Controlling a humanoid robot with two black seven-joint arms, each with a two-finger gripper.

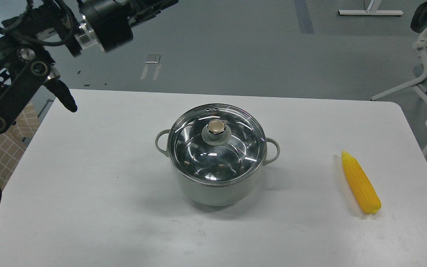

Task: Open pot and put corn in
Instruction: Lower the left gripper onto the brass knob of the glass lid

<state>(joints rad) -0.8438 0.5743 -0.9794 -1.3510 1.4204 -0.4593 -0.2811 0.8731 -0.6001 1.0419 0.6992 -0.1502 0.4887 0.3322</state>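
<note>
**Op:** Entry. White table (98, 193) fills my view. The pot (217, 185) sits about centre, loop handles out to either side, so both arms have a fair reach to it.

**Obs:** Lid on or off?

**Op:** On. Glass lid (216, 142) seated flat on the rim, gold knob (216, 127) pointing straight up. I judge the opening step not yet done; the knob is the obvious pinch point.

**Obs:** Corn?

**Op:** The corn (360, 183) lies flat on the table, well apart from the pot on my right, pointed tip away from me. Lying on its side it should take a grasp across the middle, though a tapered cob could roll.

**Obs:** Arms?

**Op:** Left arm (24, 66) is raised at the upper left, off the table and well clear of the pot. Its far end runs out of the top edge, so I cannot tell whether that gripper is spread or closed. Right gripper is out of frame altogether.

**Obs:** Risk?

**Op:** The lid sliding if it's lifted off-centre.
</note>
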